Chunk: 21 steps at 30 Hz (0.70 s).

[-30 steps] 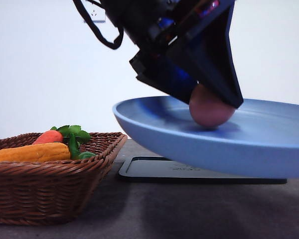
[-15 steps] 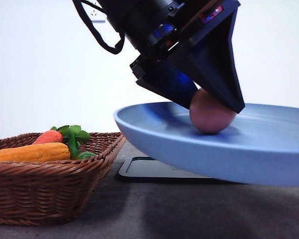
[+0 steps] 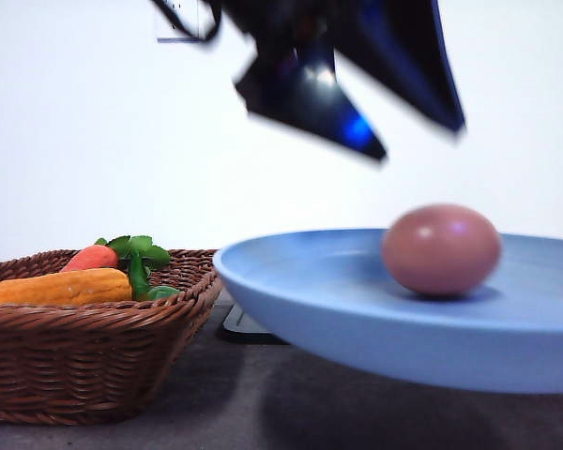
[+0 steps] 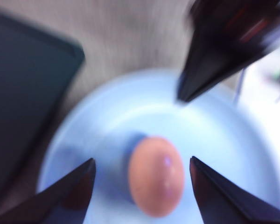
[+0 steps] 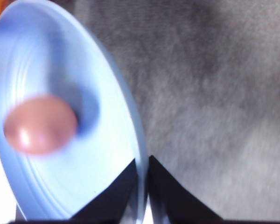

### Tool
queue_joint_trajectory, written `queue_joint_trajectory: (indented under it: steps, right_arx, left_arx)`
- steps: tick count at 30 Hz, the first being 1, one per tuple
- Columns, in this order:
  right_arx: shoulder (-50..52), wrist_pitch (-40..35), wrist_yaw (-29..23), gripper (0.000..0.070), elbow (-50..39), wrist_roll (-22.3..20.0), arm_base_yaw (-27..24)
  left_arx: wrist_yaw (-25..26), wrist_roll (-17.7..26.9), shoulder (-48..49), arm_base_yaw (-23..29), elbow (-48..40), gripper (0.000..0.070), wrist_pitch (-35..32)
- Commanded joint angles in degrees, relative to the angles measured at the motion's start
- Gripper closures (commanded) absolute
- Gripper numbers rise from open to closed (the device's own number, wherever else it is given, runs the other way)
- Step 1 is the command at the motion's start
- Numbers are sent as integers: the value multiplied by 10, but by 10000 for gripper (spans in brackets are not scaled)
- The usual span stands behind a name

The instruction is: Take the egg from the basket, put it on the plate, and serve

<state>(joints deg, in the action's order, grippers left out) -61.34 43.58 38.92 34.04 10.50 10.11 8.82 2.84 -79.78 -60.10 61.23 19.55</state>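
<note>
Left gripper [image 4: 142,170]: jaws spread wide, holding nothing — the egg [image 3: 441,249] lies free between and below its fingertips, resting in the plate [image 3: 357,305] at right centre of the front view. Right gripper [image 5: 143,179]: fingers pinched shut on the plate's rim. Basket [image 3: 84,361] sits at lower left, apart from the plate. Both wrist views are motion-blurred — fingertip detail is unclear; the plate's right edge is cut off.
</note>
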Motion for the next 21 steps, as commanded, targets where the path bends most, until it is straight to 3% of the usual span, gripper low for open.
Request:
queue_joint_trajectory:
  steps: [1,9,21]
  right_arx:
    - [-26,-21,7,700,6,-6,0]
    - [-145,-73,7,700,50,-12,-37]
    - [-336,-124,1,700,230,-4,-77]
  left_arx:
    - [0,-7,19,-7,11,291,4]
    - [-15,-8,159,1,11,291,87]
    - [-152,-9,344,1,11,291,193]
